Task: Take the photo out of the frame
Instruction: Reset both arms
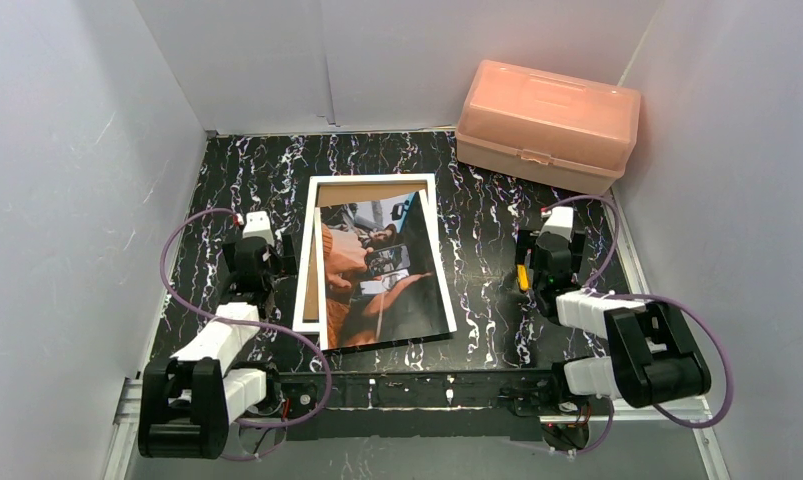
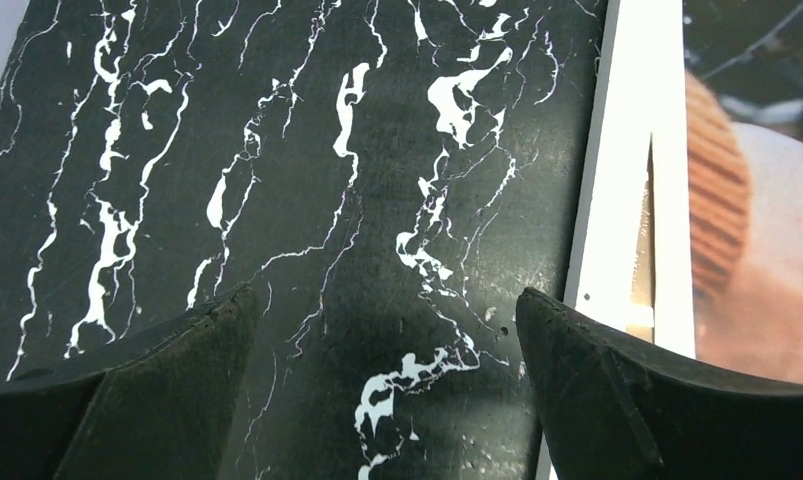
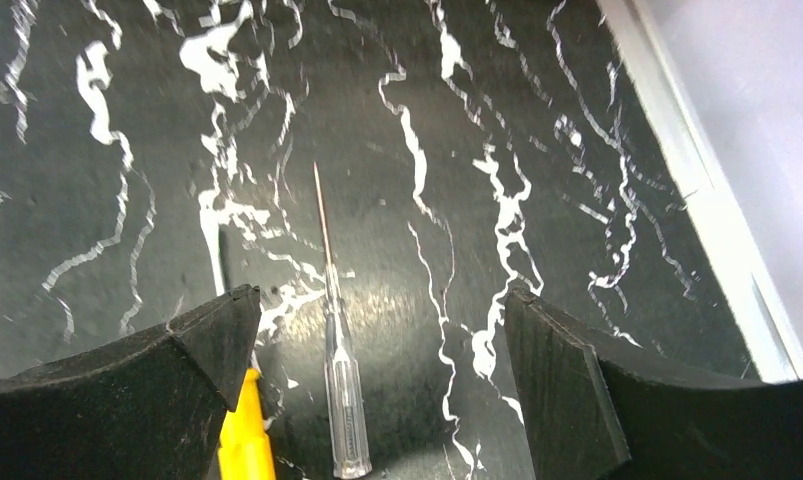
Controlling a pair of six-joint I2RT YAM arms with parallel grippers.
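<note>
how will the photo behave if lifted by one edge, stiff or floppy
The photo looks paper-thin, so it would probably droop from one edge. Its glossy-looking face may slip in a grip. Lying flat, askew over the frame, it likely slides rather than lifts when pushed.

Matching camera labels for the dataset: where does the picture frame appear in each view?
Top external: the frame lies flat mid-table between the two arms, with the photo lying askew across it.
Left wrist: the frame shows as a white strip running down the right side of the picture.
Right wrist: not in view.
Shared landmark: the black, white-veined tabletop shows in all three views.
</note>
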